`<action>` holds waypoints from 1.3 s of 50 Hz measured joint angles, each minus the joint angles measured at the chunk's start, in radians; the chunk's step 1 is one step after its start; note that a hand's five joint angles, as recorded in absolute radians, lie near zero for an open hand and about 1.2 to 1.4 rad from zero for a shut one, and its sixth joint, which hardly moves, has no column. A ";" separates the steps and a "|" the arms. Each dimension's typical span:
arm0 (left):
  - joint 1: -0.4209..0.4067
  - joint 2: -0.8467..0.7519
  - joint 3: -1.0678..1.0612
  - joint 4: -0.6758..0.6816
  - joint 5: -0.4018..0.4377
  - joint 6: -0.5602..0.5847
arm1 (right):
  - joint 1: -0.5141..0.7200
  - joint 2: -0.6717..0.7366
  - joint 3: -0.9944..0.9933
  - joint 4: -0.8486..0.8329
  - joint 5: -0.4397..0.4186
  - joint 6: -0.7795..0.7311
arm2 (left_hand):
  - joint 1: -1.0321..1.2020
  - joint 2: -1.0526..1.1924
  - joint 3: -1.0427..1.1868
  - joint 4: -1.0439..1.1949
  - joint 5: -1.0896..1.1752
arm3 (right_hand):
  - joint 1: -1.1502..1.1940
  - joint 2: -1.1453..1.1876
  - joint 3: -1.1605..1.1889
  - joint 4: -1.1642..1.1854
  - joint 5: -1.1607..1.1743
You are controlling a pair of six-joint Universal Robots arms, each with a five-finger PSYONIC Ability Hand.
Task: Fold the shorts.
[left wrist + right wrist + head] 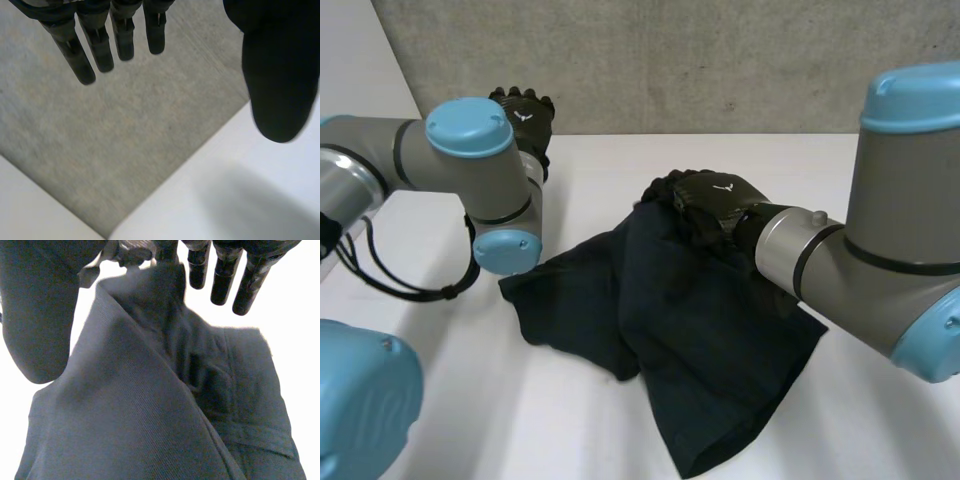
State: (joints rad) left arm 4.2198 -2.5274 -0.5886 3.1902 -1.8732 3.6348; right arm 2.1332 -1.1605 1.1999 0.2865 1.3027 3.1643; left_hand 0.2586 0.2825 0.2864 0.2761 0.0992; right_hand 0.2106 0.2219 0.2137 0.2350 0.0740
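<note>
Dark shorts (690,340) lay rumpled at centre frame on the white table (590,170), the right hand (710,205) pinching a raised fold at their upper edge, plainest in its wrist view. Upper left, the left hand (525,112) hung apart; its wrist view showed straight, empty fingers (100,45).

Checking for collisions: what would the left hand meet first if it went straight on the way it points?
Likely the grey concrete wall behind the white table; the black left hand points at it, depth unclear.
</note>
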 measured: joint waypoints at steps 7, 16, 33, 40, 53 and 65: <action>-0.010 0.186 -0.223 -0.132 -0.032 -0.157 | -0.008 -0.039 -0.013 0.109 0.001 -0.173 | -0.015 -0.043 -0.041 -0.037 -0.041 | -0.004 -0.002 -0.001 0.000 0.000; -0.068 0.515 -0.584 -0.290 0.032 -0.394 | -0.066 -0.130 -0.011 0.217 0.006 -0.519 | -0.015 -0.043 -0.041 -0.037 -0.041 | -0.004 0.001 0.001 0.001 0.000; -0.241 0.577 -0.736 -0.283 0.066 -0.500 | -0.238 0.008 -0.102 0.067 -0.073 -0.628 | -0.015 -0.043 -0.041 -0.037 -0.041 | -0.004 -0.002 -0.001 0.000 0.000; -0.301 0.476 -0.732 -0.209 0.055 -0.584 | -0.242 0.211 -0.210 -0.049 -0.173 -0.624 | -0.015 -0.043 -0.041 -0.037 -0.041 | -0.004 -0.002 -0.001 0.000 0.000; -0.372 0.269 -0.590 -0.143 -0.012 -0.626 | -0.229 0.460 -0.336 -0.056 -0.344 -0.535 | 0.027 -0.001 -0.001 0.000 0.000 | 0.011 0.028 0.030 0.016 0.016; -0.362 0.183 -0.452 -0.149 -0.202 -0.605 | -0.218 0.530 -0.397 -0.094 -0.321 -0.442 | 0.845 0.896 0.900 0.915 0.882 | 0.735 0.926 0.937 0.952 0.817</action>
State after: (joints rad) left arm 3.8574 -2.3445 -1.0409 3.0416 -2.0757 3.0293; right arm 1.9157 -0.6308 0.8033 0.1924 0.9814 2.7224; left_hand 1.1031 1.1786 1.1866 1.1913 0.9807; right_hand 0.9455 1.1480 1.1507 1.1866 0.8911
